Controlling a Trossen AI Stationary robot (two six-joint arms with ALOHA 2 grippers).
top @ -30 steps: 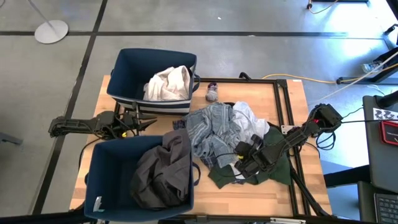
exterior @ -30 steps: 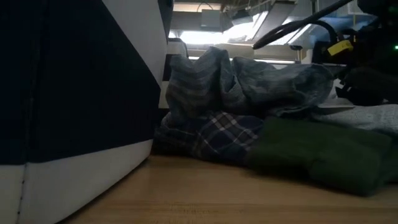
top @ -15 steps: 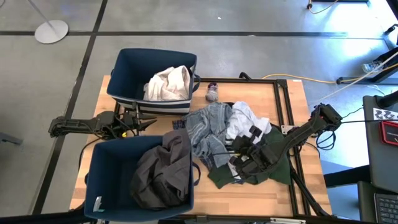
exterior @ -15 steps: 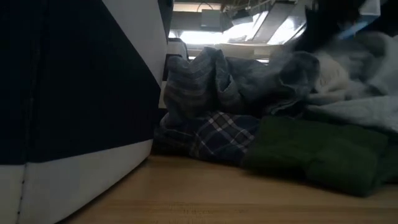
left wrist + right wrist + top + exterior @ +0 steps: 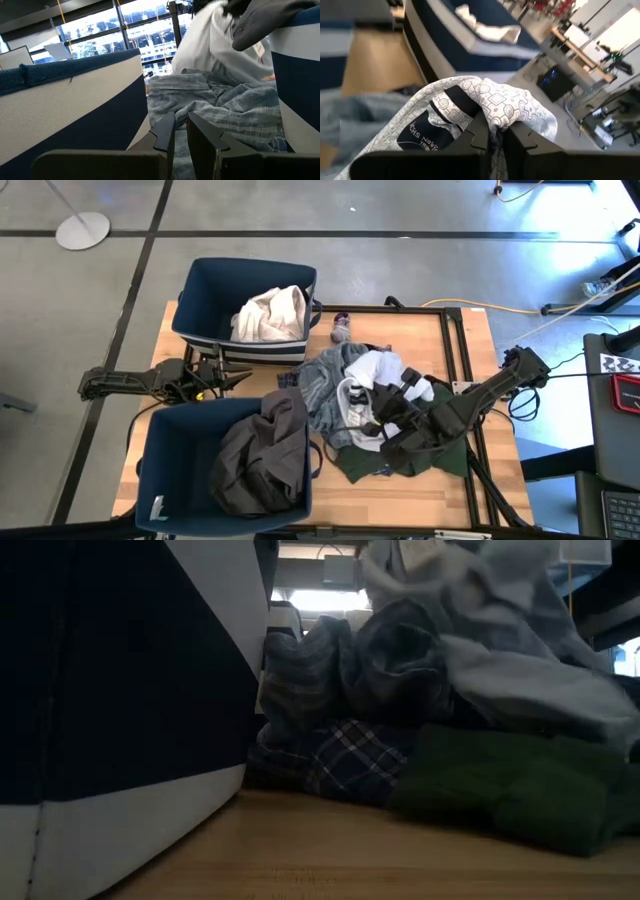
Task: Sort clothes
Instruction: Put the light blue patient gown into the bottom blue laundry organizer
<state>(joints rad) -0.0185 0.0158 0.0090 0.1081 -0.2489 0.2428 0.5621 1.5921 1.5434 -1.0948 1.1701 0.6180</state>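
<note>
High: right gripper [image 5: 378, 406] centre-right, clamped on white shirt [image 5: 366, 372] above pile. Left gripper [image 5: 243, 378] left-centre btwn bins, fingers together, empty.
Low: white shirt [image 5: 480, 630] hung upper right over striped [image 5: 330, 670], plaid [image 5: 350, 755], green [image 5: 510, 785].
R wrist: fingers [image 5: 479, 134] pinched patterned collar.

Dim low view; backlit windows; motion blur

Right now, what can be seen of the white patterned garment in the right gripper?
The white garment with a fine grey geometric print is soft, thin fabric with a dark neck label. The right gripper is shut on a bunched fold near that label, lifting it above the pile. Its loose end trails down over the grey-blue striped garment and the dark green garment.
</note>
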